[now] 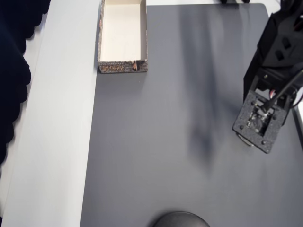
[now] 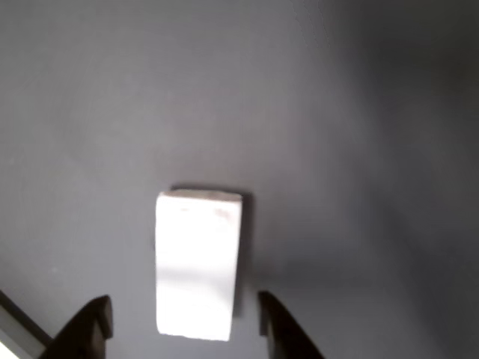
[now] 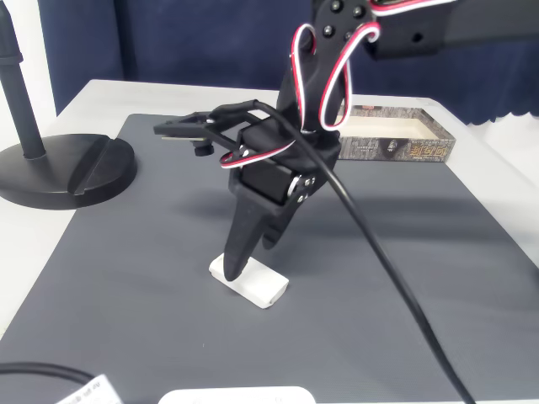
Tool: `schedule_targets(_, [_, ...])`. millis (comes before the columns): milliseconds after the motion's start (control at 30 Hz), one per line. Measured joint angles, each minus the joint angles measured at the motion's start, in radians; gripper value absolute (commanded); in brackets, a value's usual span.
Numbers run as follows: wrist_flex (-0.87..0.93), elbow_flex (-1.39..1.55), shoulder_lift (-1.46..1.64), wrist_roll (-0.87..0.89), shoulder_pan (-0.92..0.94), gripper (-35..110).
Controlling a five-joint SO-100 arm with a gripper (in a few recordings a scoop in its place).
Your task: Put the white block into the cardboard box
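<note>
Overhead view: The cardboard box (image 1: 122,37) is located at the upper left, at the edge of the dark grey mat (image 1: 170,132) that covers the table (image 1: 57,142). Its cream interior is seen to hold nothing. The arm is positioned at the right side of the mat, well apart from the box, with its wrist hardware directed downward.

Wrist view: The white block (image 2: 198,263) is seen lying flat on the mat. The gripper (image 2: 185,320) is spread, with one finger on each side of the block's near end. A gap is visible between each finger and the block, so no contact is judged to have been made.

Fixed view: The gripper (image 3: 251,257) is lowered over the block (image 3: 249,280), with one dark finger (image 3: 242,244) reaching down to the block's left end. The box (image 3: 392,138) is seen behind the arm, toward the far right of the mat. A black round stand base (image 3: 67,168) is seen at the left.

Progress: The block has not yet been grasped. Closing, lifting, carrying to the box and releasing are judged to be left.
</note>
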Motion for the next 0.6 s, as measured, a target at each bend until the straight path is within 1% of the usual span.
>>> schedule_targets(600, [0.0,-0.043,-0.075,0.012,0.0,28])
